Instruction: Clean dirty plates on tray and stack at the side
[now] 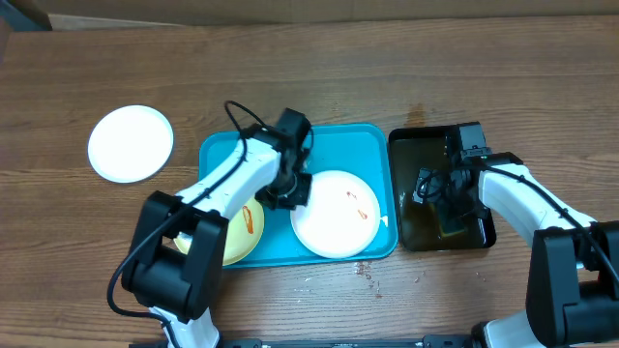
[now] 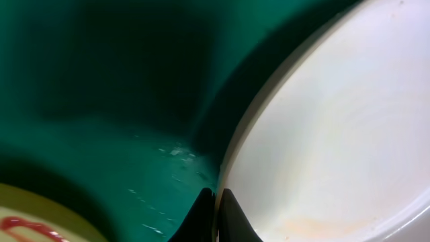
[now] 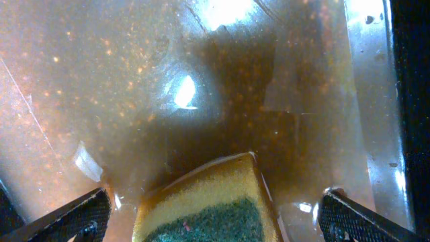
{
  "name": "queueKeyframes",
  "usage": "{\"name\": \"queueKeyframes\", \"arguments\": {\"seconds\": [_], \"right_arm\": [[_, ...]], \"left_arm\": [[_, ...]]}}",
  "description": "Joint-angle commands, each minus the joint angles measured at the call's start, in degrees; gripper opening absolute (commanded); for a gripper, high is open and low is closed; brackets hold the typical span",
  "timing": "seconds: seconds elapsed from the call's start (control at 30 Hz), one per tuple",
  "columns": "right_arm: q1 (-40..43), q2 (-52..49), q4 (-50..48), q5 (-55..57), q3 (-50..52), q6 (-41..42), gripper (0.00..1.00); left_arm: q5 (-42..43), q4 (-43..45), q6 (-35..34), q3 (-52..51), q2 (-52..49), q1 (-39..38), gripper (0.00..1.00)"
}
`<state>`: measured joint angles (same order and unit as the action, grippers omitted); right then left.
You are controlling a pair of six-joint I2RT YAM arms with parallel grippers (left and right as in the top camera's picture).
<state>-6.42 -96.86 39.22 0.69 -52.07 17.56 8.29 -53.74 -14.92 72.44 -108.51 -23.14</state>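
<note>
Two dirty plates (image 1: 336, 215) on the tray (image 1: 348, 145), brown wooden table (image 1: 290, 68) beneath

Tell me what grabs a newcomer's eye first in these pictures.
The turquoise tray mid-table stands out, holding a smeared white plate whose rim the left gripper pinches, and a yellow-green plate streaked red beside it. To its right, a black tray of murky brown water holds a sponge, with the right gripper open over it. A clean white plate sits alone on the table, far left.
</note>
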Motion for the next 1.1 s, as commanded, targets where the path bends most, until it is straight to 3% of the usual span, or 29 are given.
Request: {"name": "queueKeyframes", "arguments": {"seconds": [0.0,0.3,0.4,0.7,1.07], "right_arm": [[0.22,-1.18,-0.2,-0.74,1.33,0.02,1.0],[0.22,-1.18,-0.2,-0.74,1.33,0.02,1.0],[0.22,-1.18,-0.2,-0.74,1.33,0.02,1.0],[0.22,-1.18,-0.2,-0.74,1.33,0.02,1.0],[0.22,-1.18,-0.2,-0.74,1.33,0.02,1.0]], "left_arm": [[-1.31,0.48,-0.94,1.6,-0.48,2.16,0.04],[-1.46,2.8,9.62,1.6,-0.48,1.27,0.18],[-1.4,3.15,9.57,1.6,-0.48,1.27,0.38],[-1.25,-4.15,3.5,1.36,-0.48,1.22,0.37],[-1.22,-0.17,0.7,-3.63,-0.52,-1.31,0.28]]}}
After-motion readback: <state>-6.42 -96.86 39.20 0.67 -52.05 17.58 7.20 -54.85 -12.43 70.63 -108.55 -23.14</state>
